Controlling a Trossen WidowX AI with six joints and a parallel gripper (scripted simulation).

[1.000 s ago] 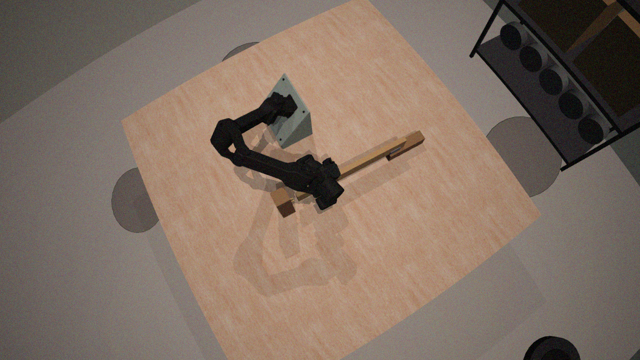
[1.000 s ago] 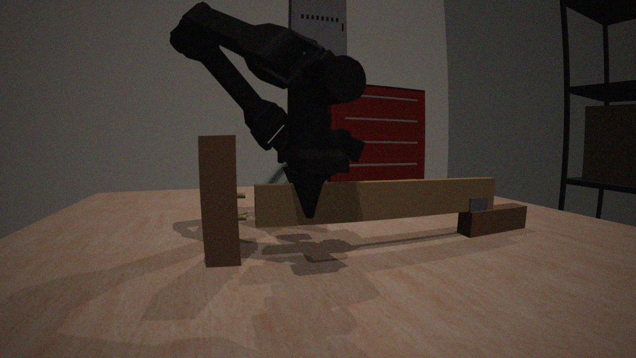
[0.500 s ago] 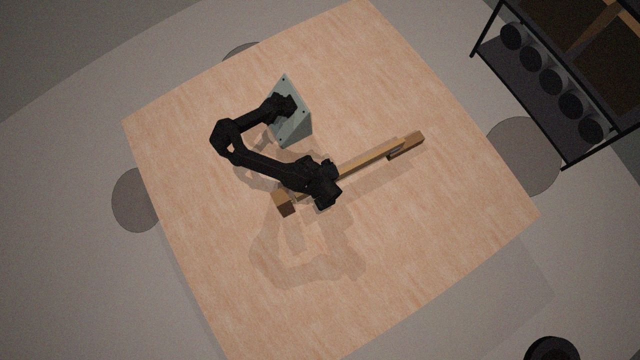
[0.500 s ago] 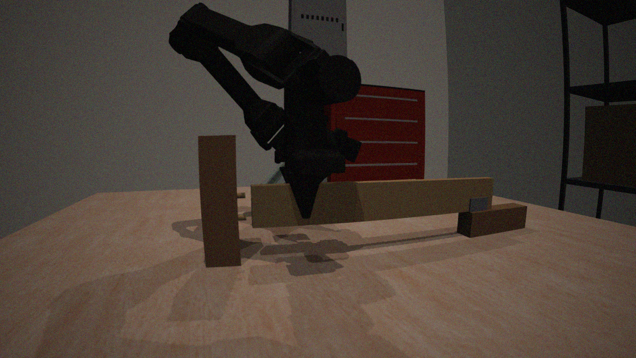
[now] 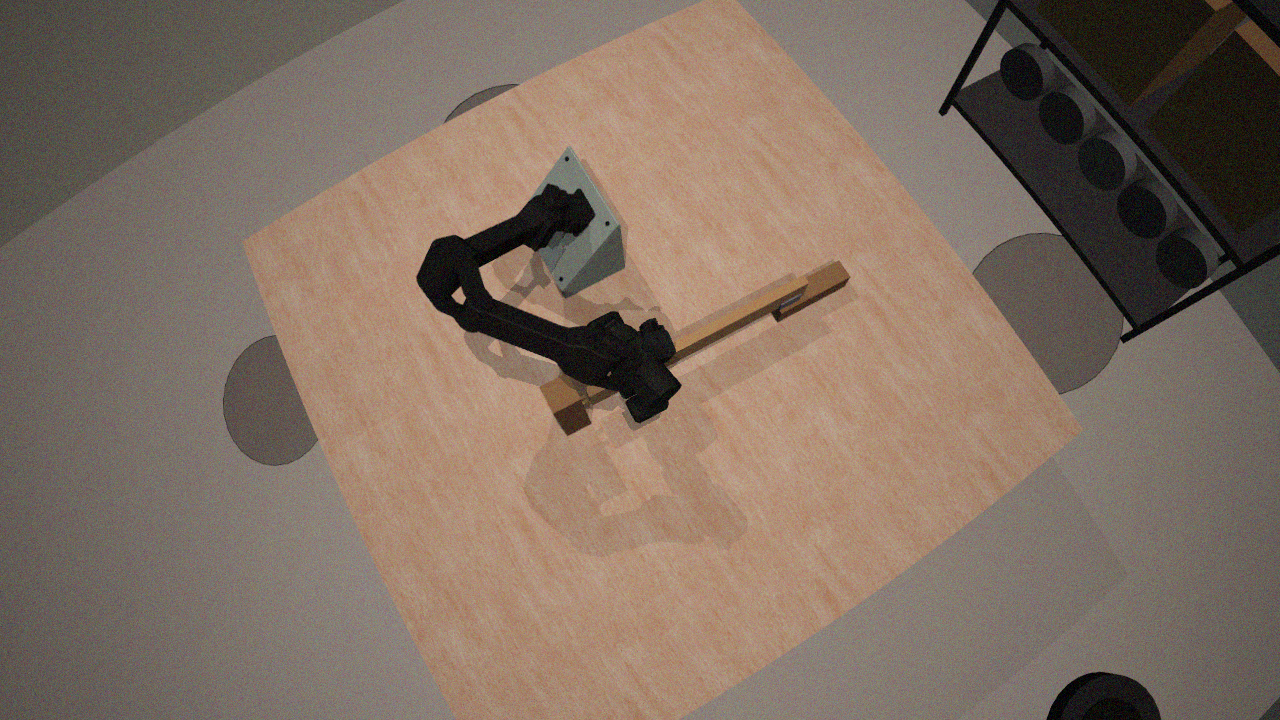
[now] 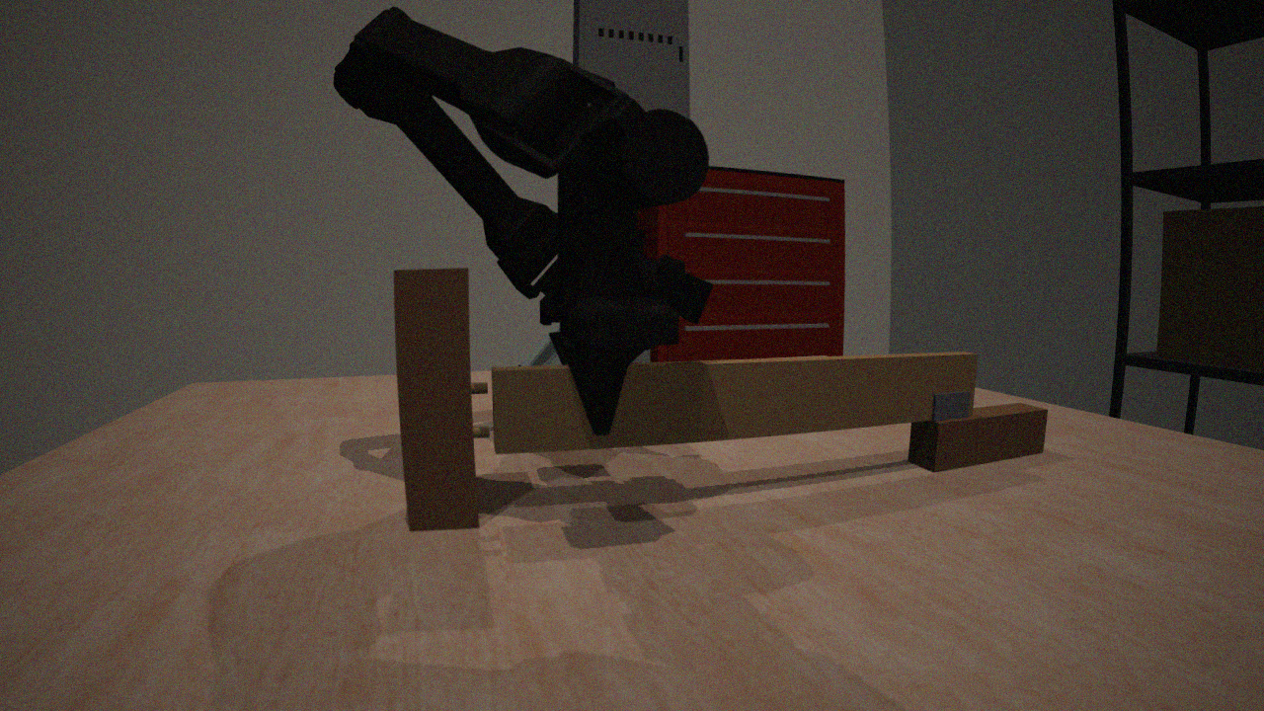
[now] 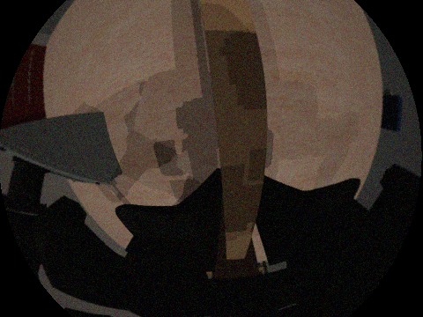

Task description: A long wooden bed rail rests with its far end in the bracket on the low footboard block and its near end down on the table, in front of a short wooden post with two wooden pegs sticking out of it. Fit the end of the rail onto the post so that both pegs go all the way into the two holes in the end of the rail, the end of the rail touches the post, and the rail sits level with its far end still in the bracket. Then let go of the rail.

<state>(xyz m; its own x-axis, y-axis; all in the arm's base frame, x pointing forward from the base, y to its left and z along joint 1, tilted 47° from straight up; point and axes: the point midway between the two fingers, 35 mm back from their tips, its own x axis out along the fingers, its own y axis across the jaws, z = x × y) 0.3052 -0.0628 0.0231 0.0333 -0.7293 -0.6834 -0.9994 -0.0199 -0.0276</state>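
Observation:
The long wooden rail (image 5: pixel 733 317) (image 6: pixel 795 393) (image 7: pixel 235 123) is held off the table, nearly level. Its far end rests in the grey bracket (image 6: pixel 952 406) on the low footboard block (image 5: pixel 827 279) (image 6: pixel 981 434). My gripper (image 6: pixel 602 424) (image 5: pixel 646 380) is shut on the rail near its near end. The upright post (image 6: pixel 434 397) (image 5: pixel 565 404) stands just left of that end. The two pegs (image 6: pixel 480 386) (image 6: pixel 481 430) show in a small gap between the post and the rail's end, level with it. The holes are hidden.
The arm's grey base wedge (image 5: pixel 586 237) stands behind the rail. A red drawer cabinet (image 6: pixel 768 265) and a dark shelf unit (image 5: pixel 1136 152) (image 6: pixel 1184 220) stand off the table.

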